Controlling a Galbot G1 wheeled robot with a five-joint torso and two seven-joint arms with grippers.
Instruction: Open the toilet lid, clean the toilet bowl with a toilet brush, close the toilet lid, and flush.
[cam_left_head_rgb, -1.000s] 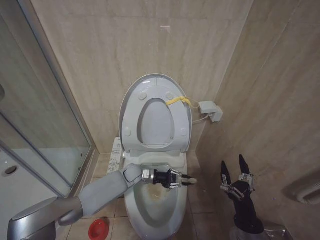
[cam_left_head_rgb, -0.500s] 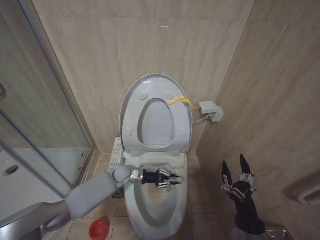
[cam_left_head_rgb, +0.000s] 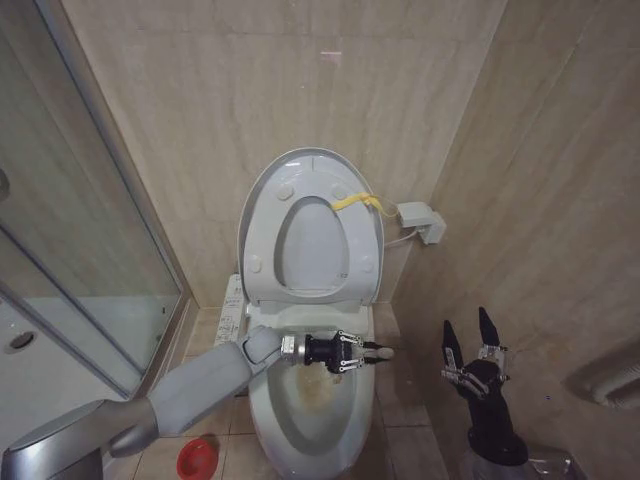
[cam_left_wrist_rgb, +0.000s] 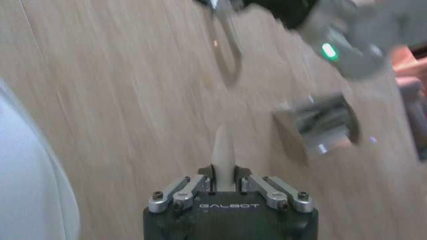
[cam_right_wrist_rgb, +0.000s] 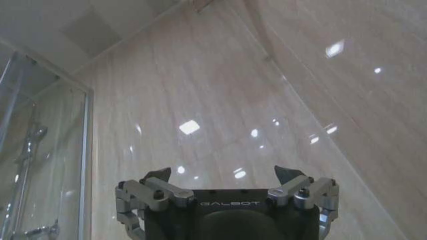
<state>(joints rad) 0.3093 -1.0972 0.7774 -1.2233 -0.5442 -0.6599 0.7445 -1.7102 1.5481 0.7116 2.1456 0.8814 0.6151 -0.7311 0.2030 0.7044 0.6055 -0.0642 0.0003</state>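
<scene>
Toilet brush (cam_left_head_rgb: 372, 352) in left pincer (cam_left_head_rgb: 352, 353)

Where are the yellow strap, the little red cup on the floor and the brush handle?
Small yellow strap (cam_left_head_rgb: 352, 200): head view, its middle.
Small red cup-shaped holder (cam_left_head_rgb: 197, 458): head view, its rim.
Slim white toilet brush handle (cam_left_wrist_rgb: 223, 156): left wrist view, shaft.

The left arm reaches in from the lower left, forearm rising toward the centre and wrist turned level, so the left gripper (cam_left_head_rgb: 352, 353) points sideways to the robot's right; its fingers (cam_left_wrist_rgb: 200, 181) are closed tight on a slim white handle (cam_left_wrist_rgb: 223, 150) that sticks out past the tips. The right arm stands parked low on the right, its right gripper (cam_left_head_rgb: 468, 335) pointing forward and slantwise up with the two fingers (cam_left_head_rgb: 450, 340) spread wide apart.
</scene>
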